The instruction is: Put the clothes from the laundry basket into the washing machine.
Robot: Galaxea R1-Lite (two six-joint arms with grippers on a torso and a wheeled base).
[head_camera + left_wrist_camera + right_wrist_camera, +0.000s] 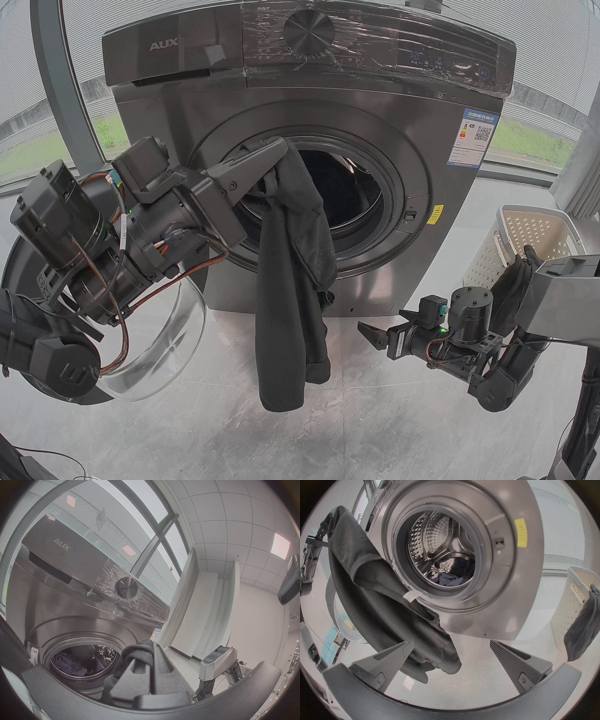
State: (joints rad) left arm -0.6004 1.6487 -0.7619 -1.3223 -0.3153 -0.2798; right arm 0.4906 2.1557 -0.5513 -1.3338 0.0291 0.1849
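**Long garment may fall back out of the drum mouth**

My left hand (275, 153) is pressed together on the top fold of a dark garment (290, 281). It holds the fold just in front of the upper edge of the drum mouth (344, 187) of the washing machine (375, 112). Most of the cloth hangs straight down, past the lower lip and near the floor (387, 431). If I push in only the pinched part and let go, I think the heavy tail can pull everything back out. It may also lie over the lip and block the door (169, 350).

My right hand (369, 334) is spread and carries nothing. It is low, between the machine and the laundry basket (531, 237), and near enough to the tail to snag it. Another dark cloth (515, 294) hangs over the basket rim, and a blue piece (450, 579) lies in the drum.
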